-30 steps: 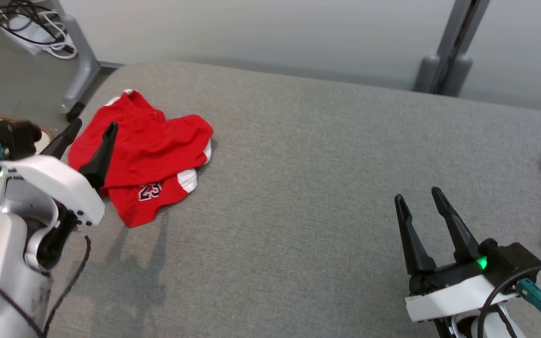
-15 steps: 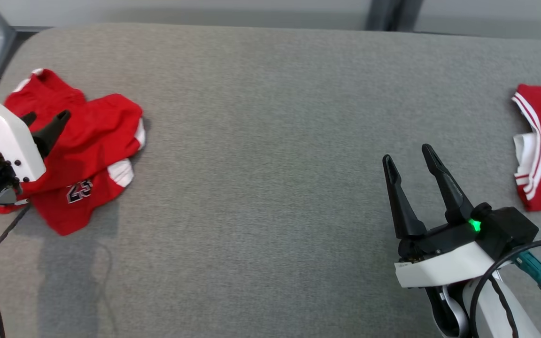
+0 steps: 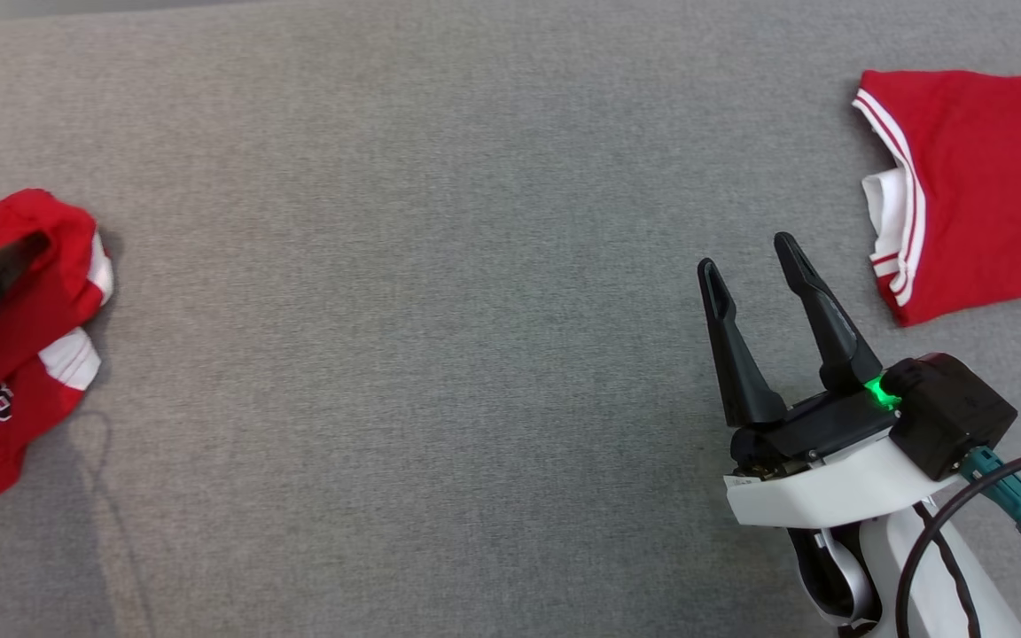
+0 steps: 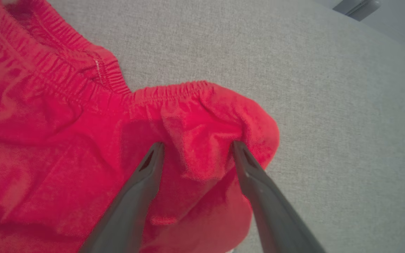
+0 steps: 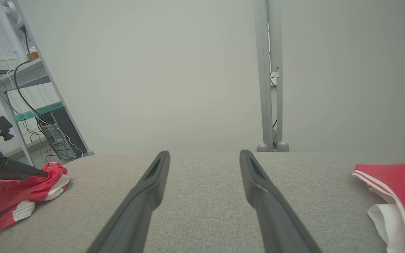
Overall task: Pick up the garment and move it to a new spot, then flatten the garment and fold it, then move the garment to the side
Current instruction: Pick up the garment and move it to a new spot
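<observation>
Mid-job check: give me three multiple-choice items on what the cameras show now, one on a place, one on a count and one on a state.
1. Where in the head view does the crumpled garment with the number lie?
A. at the far left edge
B. in the centre
C. at the far right edge

2. How many red garments lie on the grey surface?
A. one
B. three
C. two

3. How does the left gripper stand?
A. shut and empty
B. open, astride a fold of red fabric
C. shut on a white stripe

Answers:
1 A: it is cut off by the left edge.
2 C: the crumpled garment on the left, and a striped garment on the right.
3 B: the left wrist view shows a fold between the parted fingers.
</observation>
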Motion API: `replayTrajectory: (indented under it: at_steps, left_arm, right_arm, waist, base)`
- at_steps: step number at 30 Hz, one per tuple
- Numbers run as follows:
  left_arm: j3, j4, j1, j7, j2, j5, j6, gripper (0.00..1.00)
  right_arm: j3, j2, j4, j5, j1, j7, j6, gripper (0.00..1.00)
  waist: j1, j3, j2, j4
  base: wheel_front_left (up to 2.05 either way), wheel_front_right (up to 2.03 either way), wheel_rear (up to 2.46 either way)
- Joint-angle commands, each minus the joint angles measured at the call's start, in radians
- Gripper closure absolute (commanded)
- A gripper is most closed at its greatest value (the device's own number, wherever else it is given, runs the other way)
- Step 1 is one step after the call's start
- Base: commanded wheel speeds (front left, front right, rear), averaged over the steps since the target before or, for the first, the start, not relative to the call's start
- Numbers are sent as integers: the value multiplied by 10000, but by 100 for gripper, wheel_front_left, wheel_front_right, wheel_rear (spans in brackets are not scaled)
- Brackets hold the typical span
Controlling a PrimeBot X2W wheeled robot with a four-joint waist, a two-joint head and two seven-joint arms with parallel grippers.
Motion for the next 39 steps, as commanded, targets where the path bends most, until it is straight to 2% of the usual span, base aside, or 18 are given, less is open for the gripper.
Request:
replayTrajectory:
  at_steps: [1, 4, 5, 6, 9, 14, 24, 34, 39]
  left_arm:
    - [-82, 288, -107, 117, 77, -48, -19, 0]
    - [-285, 559, -185, 317, 145, 4, -19, 2]
    - [-341, 590, -225, 290, 171, 38, -19, 32]
    - [-341, 590, -225, 290, 171, 38, -19, 32]
    - [-469, 663, -268, 270, 166, -9, -19, 100]
    - [-693, 435, -273, -243, 245, -61, -19, 100]
    - [-1327, -60, -71, -573, 360, -298, -19, 100]
    - [-2588, -1753, 172, -1229, 1004, -290, -19, 100]
    - [-3268, -3019, 258, -1630, 1406, -325, -19, 100]
  right_arm:
    - [67, -38, -59, 110, -64, -35, 4, 0]
    - [57, -38, -90, 166, -73, -35, 4, 0]
    - [48, -37, -97, 159, -69, -35, 4, 0]
    - [48, -37, -97, 159, -69, -35, 4, 0]
    - [50, -36, -52, 177, -31, -35, 4, 0]
    - [28, -37, 6, 210, 21, -35, 4, 0]
    - [52, -39, 217, 190, 149, -35, 4, 0]
    - [-95, -41, 430, 288, 580, -35, 4, 0]
    - [-243, -39, 438, 301, 882, -35, 4, 0]
  waist:
    - [0, 157, 0, -256]
    - [0, 202, 0, -385]
    - [0, 211, 0, -411]
    - [0, 211, 0, -411]
    - [0, 214, 0, -459]
    - [0, 93, 0, -429]
    - [0, -440, 0, -202]
    - [0, -1565, 0, -73]
    - [0, -2033, 0, -36]
  base:
    - [0, 0, 0]
    - [0, 0, 0]
    - [0, 0, 0]
    - [0, 0, 0]
    - [0, 0, 0]
    - [0, 0, 0]
    - [0, 0, 0]
    - [0, 0, 0]
    - [0, 0, 0]
